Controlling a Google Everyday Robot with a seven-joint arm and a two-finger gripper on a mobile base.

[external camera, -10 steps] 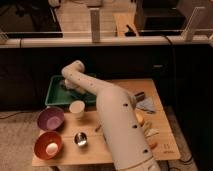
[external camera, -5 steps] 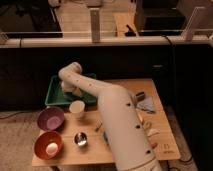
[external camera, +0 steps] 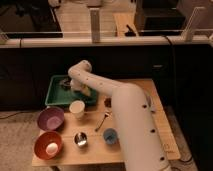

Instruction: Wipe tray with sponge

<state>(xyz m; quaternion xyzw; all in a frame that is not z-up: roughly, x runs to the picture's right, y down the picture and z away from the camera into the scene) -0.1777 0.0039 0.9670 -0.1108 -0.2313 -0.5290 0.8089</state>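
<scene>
– Green tray (external camera: 56, 94), rear left of the counter (external camera: 95, 151). Wipe status?

– Under way, by my judgement. Claw (external camera: 75, 86) is down inside the tray, toward its right half. Sponge (external camera: 86, 92) reads as a pale yellowish patch in the tray, just beside the claw. Grasped, pinned or merely adjacent: cannot tell. Claw's grip state: likewise cannot tell.

– Coverage?

– Not readable. No visible mark separates wiped floor from unwiped. The tray's front left corner lies bare, and I would assume it is left to do.

– Arm pose?

– Arm (external camera: 117, 107) rises from lower right, runs diagonally up-left across the counter, bends sharply above the tray's back rim, and the wrist drops into the tray. Cream cup (external camera: 77, 108) stands just in front of the tray. Purple bowl (external camera: 50, 119) and red bowl (external camera: 48, 145) sit well apart from the claw.
</scene>
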